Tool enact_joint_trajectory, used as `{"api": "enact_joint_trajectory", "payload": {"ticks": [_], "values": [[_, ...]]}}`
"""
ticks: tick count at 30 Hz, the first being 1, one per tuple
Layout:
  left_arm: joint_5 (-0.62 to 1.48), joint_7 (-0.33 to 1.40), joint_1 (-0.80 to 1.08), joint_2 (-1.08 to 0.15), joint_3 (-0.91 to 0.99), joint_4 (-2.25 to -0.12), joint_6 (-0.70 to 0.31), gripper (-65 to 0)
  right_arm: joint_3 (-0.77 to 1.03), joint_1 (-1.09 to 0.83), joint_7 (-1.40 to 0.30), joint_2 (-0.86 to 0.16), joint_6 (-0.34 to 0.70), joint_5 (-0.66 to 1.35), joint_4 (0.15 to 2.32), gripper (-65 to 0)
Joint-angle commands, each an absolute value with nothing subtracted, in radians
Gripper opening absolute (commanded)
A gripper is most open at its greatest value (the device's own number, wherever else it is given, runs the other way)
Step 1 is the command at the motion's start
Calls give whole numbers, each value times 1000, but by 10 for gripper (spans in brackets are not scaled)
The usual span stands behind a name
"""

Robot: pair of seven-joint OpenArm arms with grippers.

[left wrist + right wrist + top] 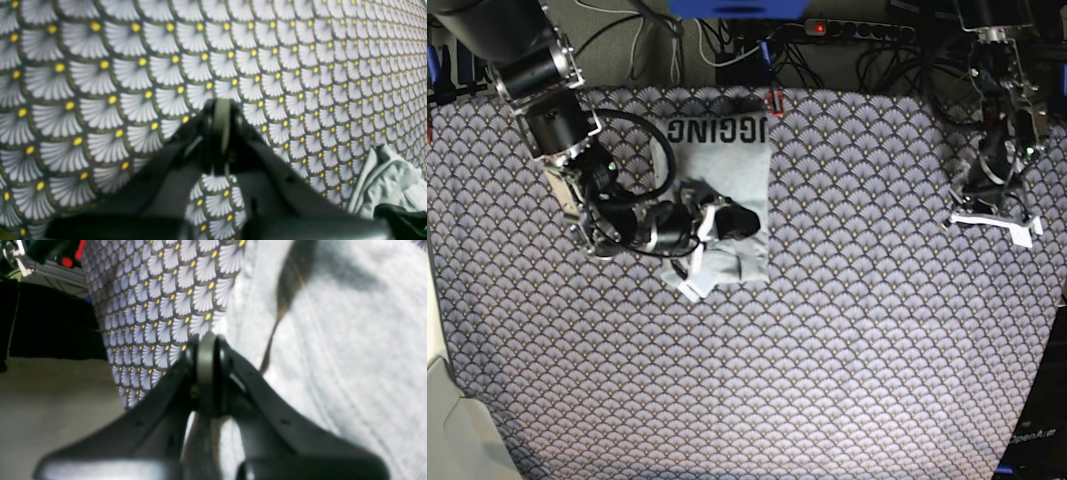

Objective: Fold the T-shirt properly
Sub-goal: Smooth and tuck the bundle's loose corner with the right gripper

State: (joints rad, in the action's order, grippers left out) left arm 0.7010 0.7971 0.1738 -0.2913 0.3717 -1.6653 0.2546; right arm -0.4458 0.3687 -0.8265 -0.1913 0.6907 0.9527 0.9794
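The light grey T-shirt (727,165) lies partly folded left of the middle of the patterned cloth, with black lettering (717,130) along its far edge. Its near part is bunched up. My right gripper (727,218) is over the shirt's middle. In the right wrist view the right gripper (206,340) has its jaws together at the edge of the T-shirt (333,356), where the shirt meets the patterned cloth. My left gripper (992,212) is far off at the right edge, away from the shirt. In the left wrist view the left gripper (222,106) is shut and empty above the cloth.
The purple-grey fan-scale cloth (857,330) covers the whole table. Cables and a power strip (857,28) run behind the table. The floor (50,413) shows past the table's edge.
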Motion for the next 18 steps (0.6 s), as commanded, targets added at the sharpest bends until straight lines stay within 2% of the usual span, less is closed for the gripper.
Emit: {"api": "enact_joint_trajectory", "payload": {"ticks": [1, 10, 18], "values": [[710, 783, 166, -315, 377, -1685, 248, -647, -443, 400, -819, -193, 698, 975, 1013, -650], [717, 783, 229, -329, 406, -1797, 245, -647, -403, 331, -974, -242, 698, 978, 1399, -650], [719, 783, 395, -328, 492, -1913, 237, -647, -226, 62, -1044, -326, 698, 977, 1825, -650]]}}
